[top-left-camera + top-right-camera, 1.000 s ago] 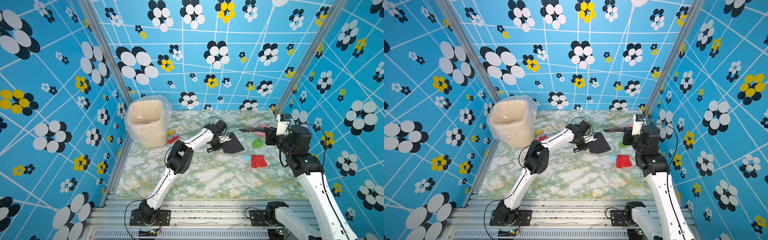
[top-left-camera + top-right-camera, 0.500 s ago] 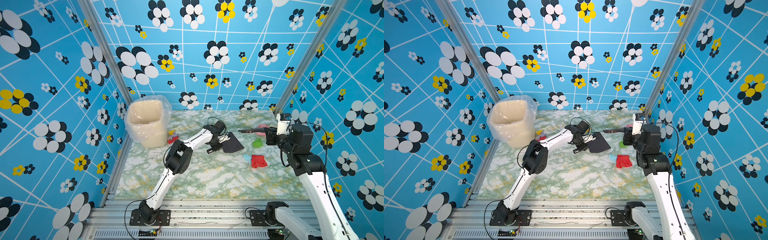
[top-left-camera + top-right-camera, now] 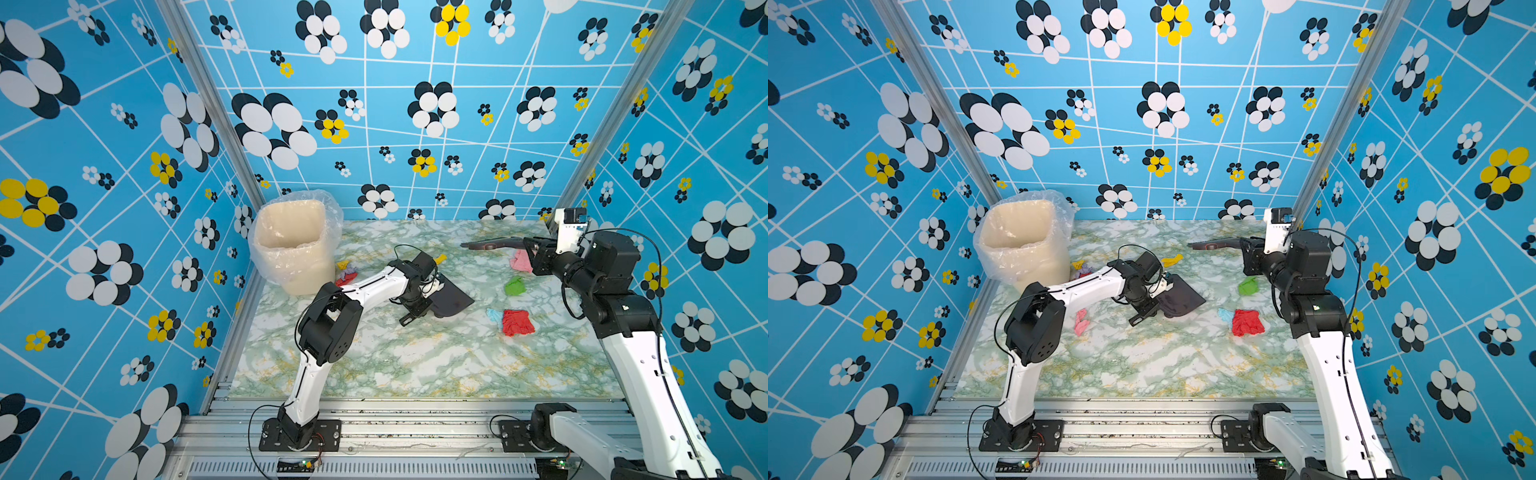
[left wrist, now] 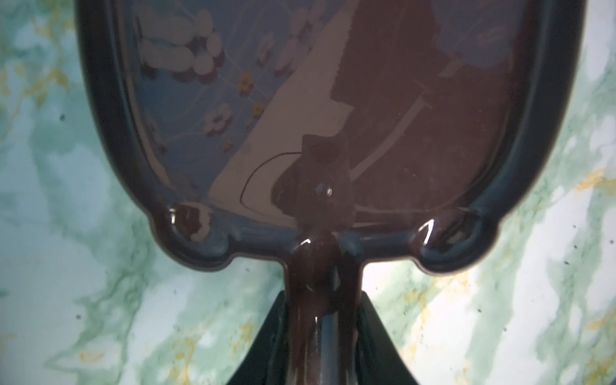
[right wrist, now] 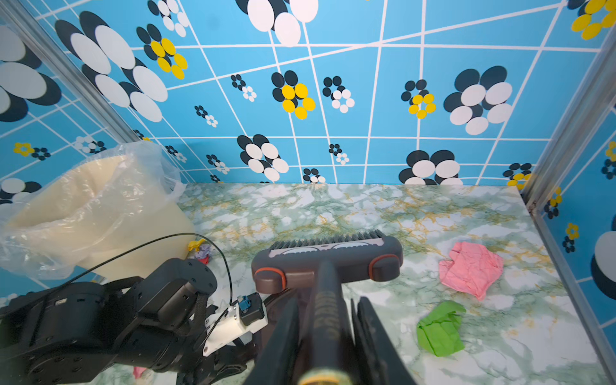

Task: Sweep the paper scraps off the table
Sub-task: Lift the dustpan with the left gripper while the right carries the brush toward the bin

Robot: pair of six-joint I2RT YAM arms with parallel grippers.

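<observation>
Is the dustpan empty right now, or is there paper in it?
Empty: in the left wrist view the dustpan shows only glossy reflections; in both top views the paper scraps lie outside it.

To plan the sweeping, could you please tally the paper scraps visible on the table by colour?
Pink scraps: 2
Red scraps: 2
Yellow scraps: 2
Green scrap: 1
Light blue scrap: 1
Purple scrap: 1
Total: 9
</observation>
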